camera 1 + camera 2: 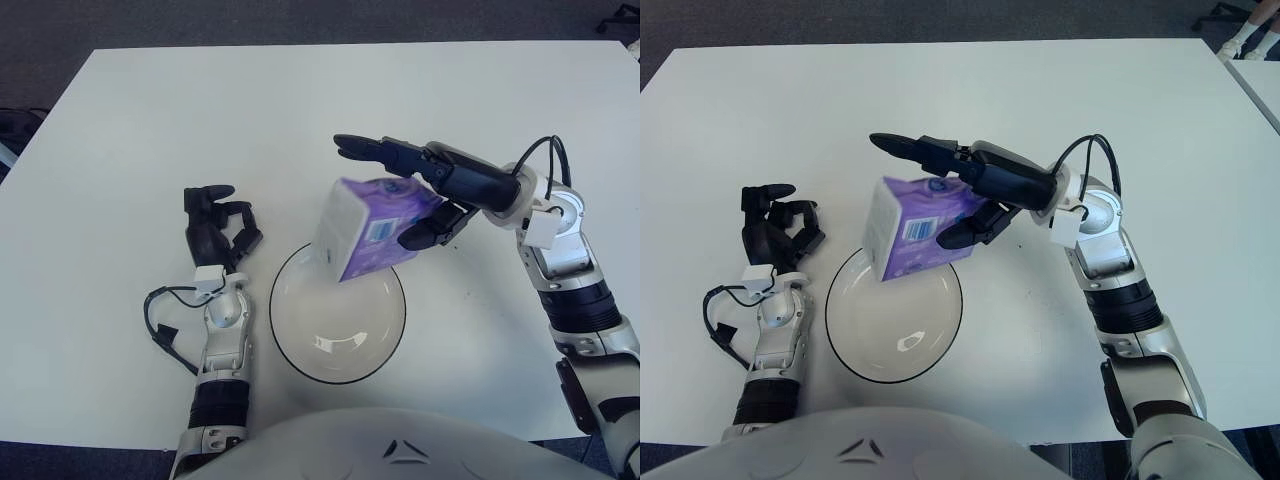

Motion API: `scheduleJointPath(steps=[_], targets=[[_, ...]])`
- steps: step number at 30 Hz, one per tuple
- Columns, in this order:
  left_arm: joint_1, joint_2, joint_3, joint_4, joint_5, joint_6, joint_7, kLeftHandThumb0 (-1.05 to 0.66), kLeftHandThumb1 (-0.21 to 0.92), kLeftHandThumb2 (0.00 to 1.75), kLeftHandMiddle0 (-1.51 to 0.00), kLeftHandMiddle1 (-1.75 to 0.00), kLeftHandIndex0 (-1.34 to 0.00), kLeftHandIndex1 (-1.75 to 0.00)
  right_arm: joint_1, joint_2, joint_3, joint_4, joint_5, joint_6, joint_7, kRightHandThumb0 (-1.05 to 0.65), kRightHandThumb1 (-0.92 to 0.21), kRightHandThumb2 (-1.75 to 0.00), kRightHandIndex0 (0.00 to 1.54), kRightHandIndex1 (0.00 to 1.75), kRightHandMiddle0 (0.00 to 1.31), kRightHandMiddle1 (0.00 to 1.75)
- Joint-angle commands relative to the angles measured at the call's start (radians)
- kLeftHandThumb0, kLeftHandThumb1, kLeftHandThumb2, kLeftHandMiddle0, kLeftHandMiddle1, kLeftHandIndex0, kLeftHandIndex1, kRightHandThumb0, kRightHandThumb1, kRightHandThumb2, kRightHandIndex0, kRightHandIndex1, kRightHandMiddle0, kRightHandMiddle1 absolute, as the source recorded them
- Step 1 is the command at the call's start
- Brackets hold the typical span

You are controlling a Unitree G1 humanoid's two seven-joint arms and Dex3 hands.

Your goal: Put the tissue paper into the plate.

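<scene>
The tissue paper is a purple and white pack (368,228), tilted, with its lower left corner over the far rim of the clear round plate (285,345). My right hand (385,195) reaches in from the right. Its long fingers (375,152) stretch out above the pack with a gap under them, and only the thumb (425,232) touches the pack's right end. The fingers are spread and the hand is open. My left hand (215,228) shows to the left of the plate, holding nothing, its fingers loosely curled.
The white table (300,110) spreads wide behind and to both sides, with dark floor beyond its edges. A black cable (160,320) loops beside my left wrist. My own body fills the bottom edge of the view.
</scene>
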Motion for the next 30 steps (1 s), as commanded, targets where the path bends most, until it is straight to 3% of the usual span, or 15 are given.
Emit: scheduleJointPath(steps=[1,5,15,22,25,30], targets=[[0.08,-0.017,-0.004,0.09,0.005,0.005,-0.002,-0.01,0.52,1.02,-0.56,-1.53,-0.27,-1.75,-0.011,-0.008,-0.005,0.006,0.028,-0.021,0.021,-0.57,-0.72,-0.78,0.0,0.0,0.0,0.0],[0.079,-0.017,-0.004,0.083,0.004,0.037,-0.002,-0.01,0.53,0.99,-0.56,-1.5,-0.28,-1.75,-0.004,-0.009,0.013,-0.013,0.056,0.028,0.048,-0.55,-0.71,-0.81,0.0,0.0,0.0,0.0],[0.086,-0.025,-0.008,0.052,0.008,0.107,0.003,-0.01,0.59,0.88,-0.53,-1.42,-0.3,-1.75,-0.005,0.034,0.027,0.012,0.145,0.012,0.096,-0.71,-0.9,-0.63,0.0,0.0,0.0,0.0],[0.065,-0.019,0.013,0.105,-0.013,0.112,0.0,0.0,0.65,0.8,-0.53,-1.39,-0.26,-1.75,-0.042,0.029,0.048,0.038,0.165,-0.017,0.183,-0.5,-0.66,-0.86,0.0,0.0,0.0,0.0],[0.062,-0.019,0.015,0.111,-0.016,0.111,0.001,0.0,0.66,0.78,-0.53,-1.38,-0.25,-1.75,-0.056,0.025,0.055,0.057,0.17,-0.047,0.229,-0.49,-0.61,-0.9,0.0,0.0,0.0,0.0],[0.055,-0.018,0.017,0.124,-0.023,0.104,-0.001,0.0,0.7,0.74,-0.51,-1.38,-0.23,-1.75,-0.068,0.03,0.052,0.084,0.144,-0.097,0.252,-0.67,-0.8,-0.71,0.0,0.0,0.0,0.0]])
